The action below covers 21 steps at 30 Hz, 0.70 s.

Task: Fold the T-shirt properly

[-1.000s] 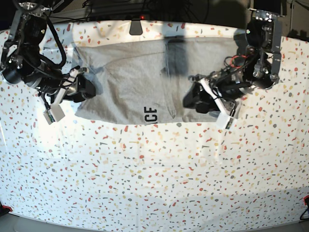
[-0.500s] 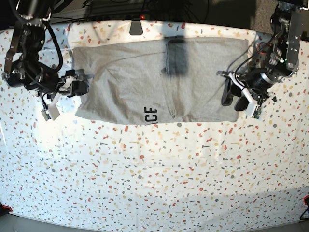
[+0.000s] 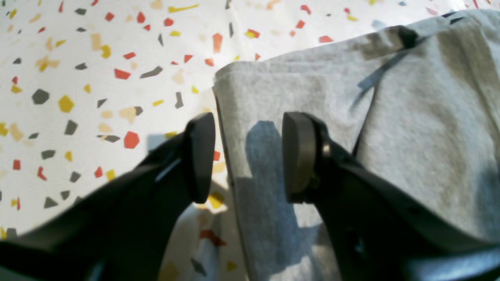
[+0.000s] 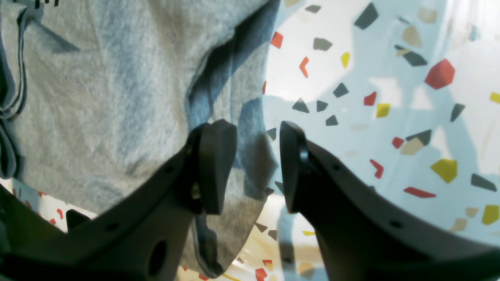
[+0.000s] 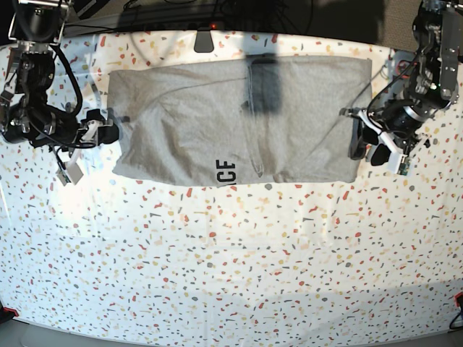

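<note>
The heather-grey T-shirt [image 5: 195, 123] lies flat as a wide folded rectangle at the far middle of the table, with the black letters "CE" [image 5: 225, 172] showing at its near edge. My left gripper [image 5: 359, 144] is at the shirt's right edge, well above the table. In the left wrist view it [image 3: 249, 156] is open, with the shirt's edge [image 3: 429, 117] lying between the jaws. My right gripper [image 5: 110, 134] is at the shirt's left edge. In the right wrist view it [image 4: 254, 168] is open and astride the shirt's edge [image 4: 97, 97]. Neither holds cloth.
The white speckled terrazzo table [image 5: 231, 253] spreads wide in front of the shirt. A dark mount [image 5: 204, 40] sits at the table's far edge and a dark shadow [image 5: 264, 83] falls across the shirt. Cables hang off both arms.
Both arms have drawn outward off the top of the shirt: the left gripper to its right edge, the right gripper to its left edge. The shirt stays flat.
</note>
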### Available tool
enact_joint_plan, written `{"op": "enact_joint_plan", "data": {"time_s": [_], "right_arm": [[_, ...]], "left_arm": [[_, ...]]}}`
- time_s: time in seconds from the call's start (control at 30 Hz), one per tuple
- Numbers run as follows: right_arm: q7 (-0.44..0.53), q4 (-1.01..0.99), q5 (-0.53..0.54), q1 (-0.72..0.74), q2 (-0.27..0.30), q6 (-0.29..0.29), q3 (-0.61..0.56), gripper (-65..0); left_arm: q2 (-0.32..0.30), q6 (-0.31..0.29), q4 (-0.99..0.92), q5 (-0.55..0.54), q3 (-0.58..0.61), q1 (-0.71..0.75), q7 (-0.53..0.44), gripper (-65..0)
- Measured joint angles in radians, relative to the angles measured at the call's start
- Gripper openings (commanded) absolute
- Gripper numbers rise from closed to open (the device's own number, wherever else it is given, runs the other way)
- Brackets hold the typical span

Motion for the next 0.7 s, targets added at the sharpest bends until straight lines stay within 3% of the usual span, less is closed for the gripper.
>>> {"op": "enact_joint_plan", "data": {"time_s": [0.33,0.5,0.7], "right_arm": [[0.037,-0.155,0.045,0.008,-0.016,0.003,0.003,-41.4],[-0.052,-0.162,0.177,0.008,-0.051,0.003,0.003,-41.4],[-0.056,-0.162,0.177,0.008,-0.096,0.003,0.002,-41.7]], "left_arm": [[0.0,0.0,0.0,-0.003,0.0,0.001,0.0,-37.7],[0.0,0.0,0.0,-0.003,0.0,0.001,-0.001,-37.7],[0.0,0.0,0.0,-0.003,0.0,0.001,-0.004,-37.7]]}}
